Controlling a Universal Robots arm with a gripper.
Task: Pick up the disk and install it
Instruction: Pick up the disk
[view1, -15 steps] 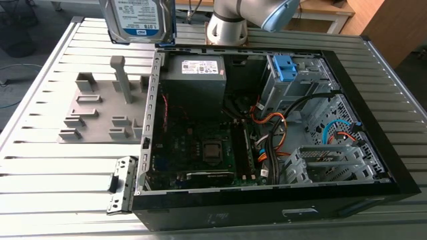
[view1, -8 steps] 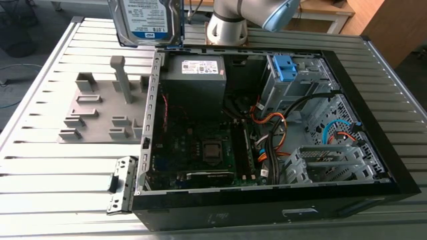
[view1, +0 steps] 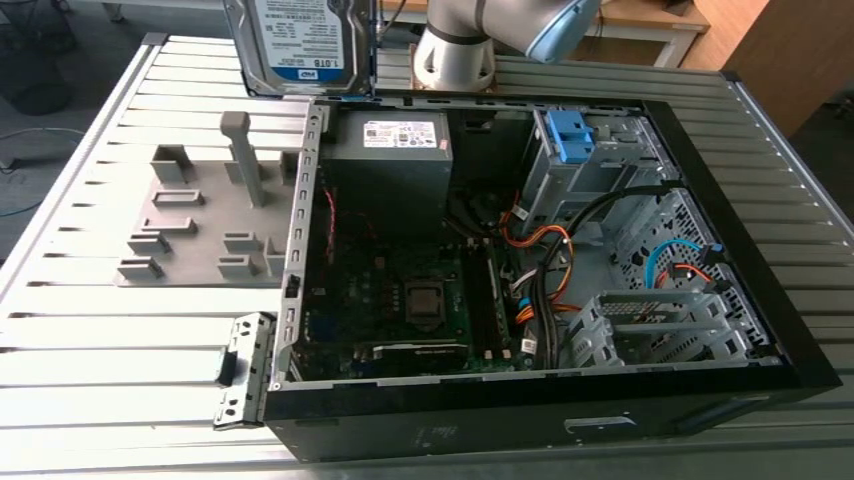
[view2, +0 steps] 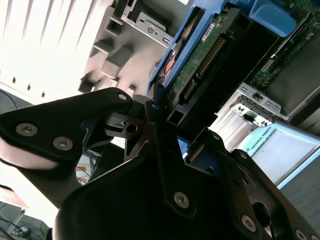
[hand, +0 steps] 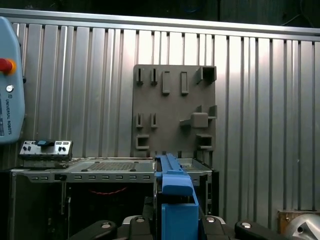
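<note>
**Operator:** Where is the disk now?

**Spotter:** Your end effector (view2: 165, 120) is pinched onto the disk (view1: 300, 45). The disk hangs upright in the air above the far corner of the computer case (view1: 441, 420), toward the exterior view's left, with its label facing that camera. In the second wrist view you see its green board side and blue frame running up from between the fingers.

**Operator:** How will it handle?

**Spotter:** Treat it as stiff, dense for its size and fragile. I judge the bare metal to be smooth enough to slip, and the plastic frame may flex a little. Your hold sits at one end, across the framed edges, which looks like the right place. Avoid the exposed board and connector pins.

**Operator:** Counts?

**Spotter:** You have one disk and one end effector. Inside the case there is one bare blue bracket (view1: 570, 135) in the drive cage and one grey box (view1: 394, 175) with a white label. Beside the case, on the counter (view1: 80, 330), lies one grey fixture plate (view1: 200, 235).
</note>
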